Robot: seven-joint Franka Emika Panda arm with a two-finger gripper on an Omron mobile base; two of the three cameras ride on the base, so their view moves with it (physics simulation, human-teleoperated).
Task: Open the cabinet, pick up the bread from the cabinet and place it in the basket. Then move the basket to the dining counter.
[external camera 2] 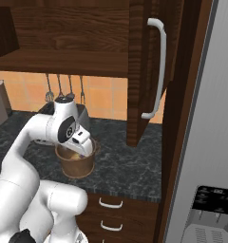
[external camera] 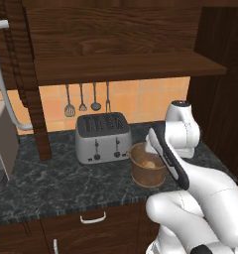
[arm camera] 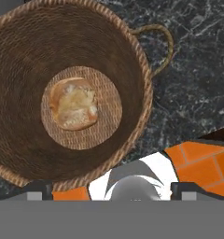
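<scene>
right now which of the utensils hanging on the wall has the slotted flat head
The leftmost utensil, a slotted spatula. The two in the middle end in a flared turner head and a round ladle, and the rightmost is a two-pronged fork.

Glossy white Franka arm (external camera: 200, 198) built of rounded, bulbous shells, faint dashed seam lines crossing the lower casing. Long dark strip along the forearm link toward 12 o'clock; dark round cap crowning the topmost joint. Grey circular disc with a black ring on the wrist housing. Dark joint band at 6 o'clock. Small dark fingertips (arm camera: 37, 186) on the end effector (arm camera: 111, 189).
</scene>
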